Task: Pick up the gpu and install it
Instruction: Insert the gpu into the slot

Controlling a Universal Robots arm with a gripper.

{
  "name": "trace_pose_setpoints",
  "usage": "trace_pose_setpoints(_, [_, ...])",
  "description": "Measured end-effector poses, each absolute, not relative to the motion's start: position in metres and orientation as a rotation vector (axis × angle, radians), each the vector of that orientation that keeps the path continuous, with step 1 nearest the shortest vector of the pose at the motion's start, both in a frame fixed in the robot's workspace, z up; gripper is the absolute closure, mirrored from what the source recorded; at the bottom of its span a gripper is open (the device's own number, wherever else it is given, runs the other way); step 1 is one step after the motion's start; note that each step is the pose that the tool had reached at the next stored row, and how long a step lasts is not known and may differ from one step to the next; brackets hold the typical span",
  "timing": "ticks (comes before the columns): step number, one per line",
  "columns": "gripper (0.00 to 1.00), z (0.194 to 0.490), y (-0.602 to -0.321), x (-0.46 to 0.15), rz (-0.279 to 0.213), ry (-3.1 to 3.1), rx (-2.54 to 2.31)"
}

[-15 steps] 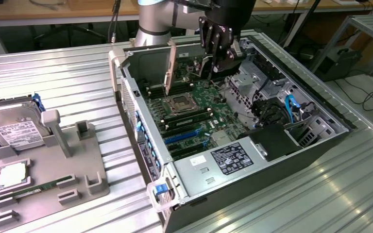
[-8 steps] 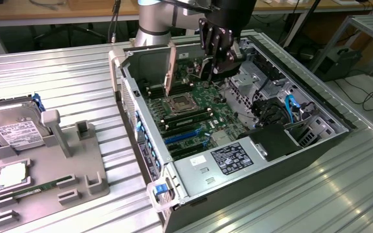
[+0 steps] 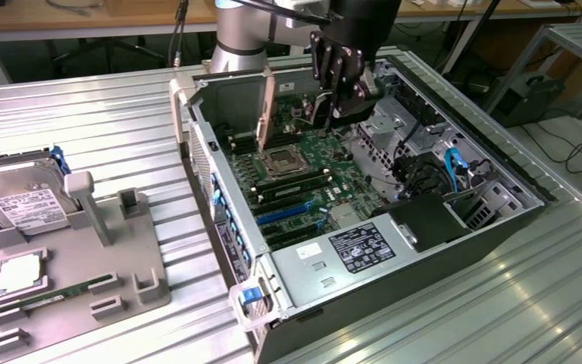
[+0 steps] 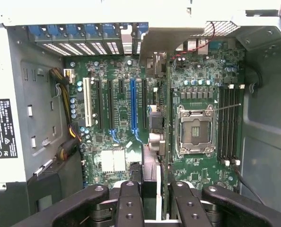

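My gripper (image 3: 338, 92) hangs over the open computer case (image 3: 202, 144), above the far part of the green motherboard (image 3: 317, 178). In the wrist view the gripper (image 4: 150, 191) is shut on the gpu (image 4: 150, 165), a thin green card seen edge-on that runs away from the fingers (image 4: 129, 201) towards its pale metal end bracket (image 4: 155, 61). The card hovers above the motherboard (image 4: 121, 118), between the long blue slot (image 4: 132, 104) and the CPU socket (image 4: 195, 130). In the exterior view the gpu (image 3: 317, 114) reaches left from the fingers to its upright end bracket, apart from the board.
A silver hard drive (image 3: 23, 201) and a green memory stick (image 3: 54, 298) lie on the grey fixture (image 3: 119, 265) at the exterior view's left. Inside the case are the power supply (image 3: 362, 250), blue expansion slots (image 3: 286, 214) and cables.
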State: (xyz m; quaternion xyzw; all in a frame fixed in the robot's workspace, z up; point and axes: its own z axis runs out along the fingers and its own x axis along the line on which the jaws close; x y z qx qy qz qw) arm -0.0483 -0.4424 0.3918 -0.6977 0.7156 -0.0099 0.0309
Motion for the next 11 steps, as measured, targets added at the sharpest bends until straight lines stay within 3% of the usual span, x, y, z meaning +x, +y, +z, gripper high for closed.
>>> trace_pose_setpoints(11, [0.72, 0.3866, -0.4445, -0.0511, -0.03, 2.209, -2.146])
